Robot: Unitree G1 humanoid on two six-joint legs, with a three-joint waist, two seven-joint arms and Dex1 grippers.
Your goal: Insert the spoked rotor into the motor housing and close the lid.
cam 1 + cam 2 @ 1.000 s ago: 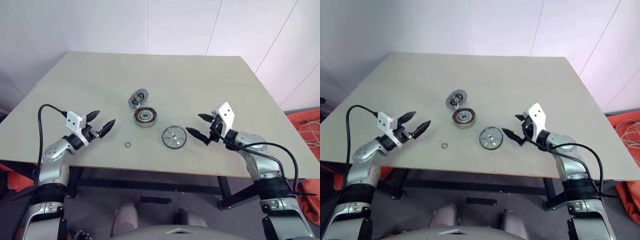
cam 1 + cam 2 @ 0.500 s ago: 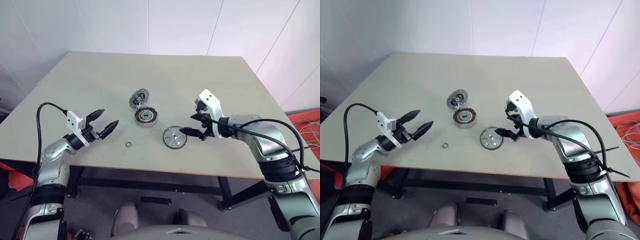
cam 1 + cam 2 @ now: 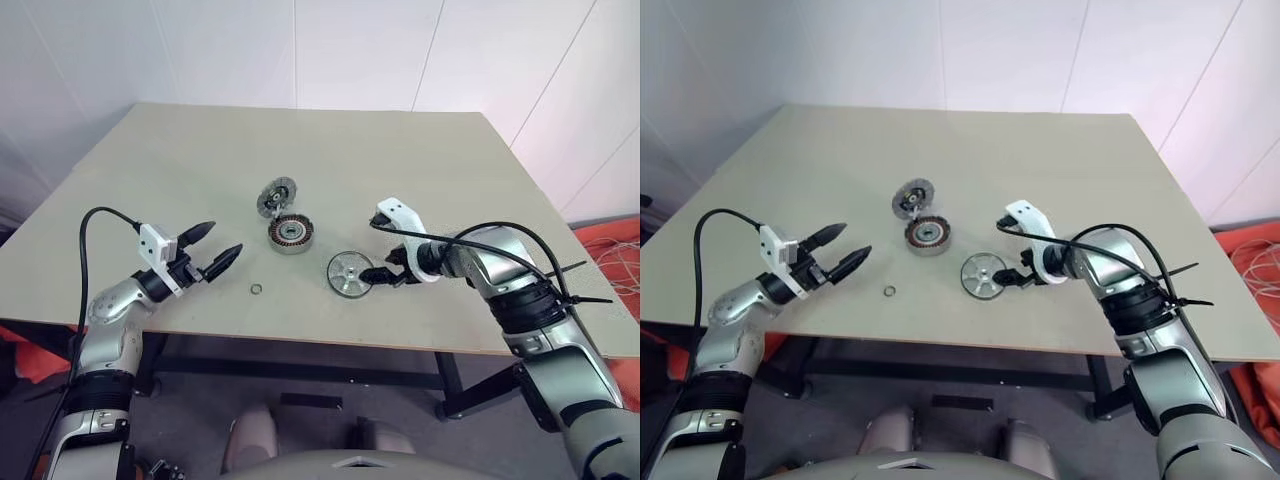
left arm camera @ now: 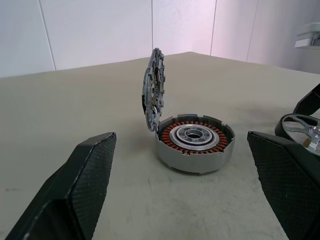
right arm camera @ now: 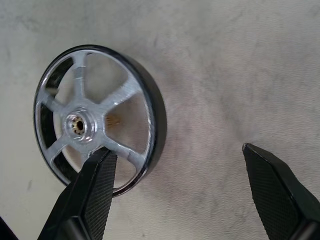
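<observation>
The spoked rotor (image 3: 348, 272), a shiny silver disc with a dark rim, lies flat on the table near the front. My right gripper (image 3: 385, 268) points down at its right edge and is open. One finger (image 5: 100, 170) overlaps the rotor (image 5: 95, 115) rim and the other stands over bare table. The motor housing (image 3: 292, 233), with copper windings (image 4: 195, 142), sits behind and to the left of the rotor. The lid (image 3: 277, 195) stands on edge, leaning against the housing's far side. My left gripper (image 3: 218, 240) hovers open at the front left, aimed at the housing.
A tiny metal ring (image 3: 256, 290) lies on the table between the left gripper and the rotor. The table's front edge (image 3: 300, 340) runs close below both grippers. Orange material (image 3: 610, 260) lies on the floor at the right.
My right gripper has swung left and tipped downward, from beside the rotor to over its right edge. The left gripper has shifted slightly to the right, and the parts have stayed in place.
</observation>
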